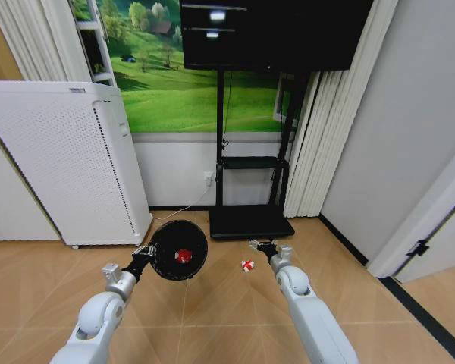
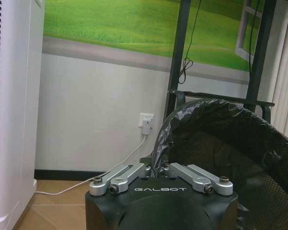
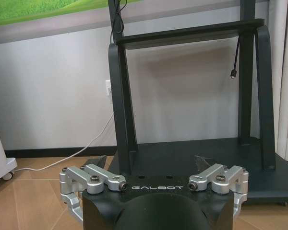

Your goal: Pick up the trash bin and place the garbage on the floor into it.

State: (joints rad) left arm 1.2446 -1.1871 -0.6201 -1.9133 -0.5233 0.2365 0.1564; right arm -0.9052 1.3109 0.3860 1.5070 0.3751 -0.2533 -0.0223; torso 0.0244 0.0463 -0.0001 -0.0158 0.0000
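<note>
Your left tool [image 1: 146,251] is clamped on the rim of the trash bin [image 1: 178,250], which hangs tilted off the floor so that its mouth faces the head camera; a red piece of garbage [image 1: 183,255] lies inside it. In the left wrist view the tool's [image 2: 158,168] fingers [image 2: 134,171] meet at the bin's [image 2: 221,143] rim, pinching the crinkled black liner [image 2: 175,125] that folds over the edge. Your right tool [image 1: 265,247] is held out low over the wooden floor [image 1: 227,318] with its fingers spread wide and nothing between them; the right wrist view shows the same tool [image 3: 149,163], its two dark fingertips [image 3: 202,163] well apart, pointing toward the black stand base [image 3: 206,158]. One red-and-white wrapper [image 1: 247,265] lies on the floor just to the left of the right tool, between the two arms. To your left stands the white perforated appliance [image 1: 61,159], and ahead the black screen stand [image 1: 250,152] rises against the wall with the green landscape picture [image 1: 182,68].
</note>
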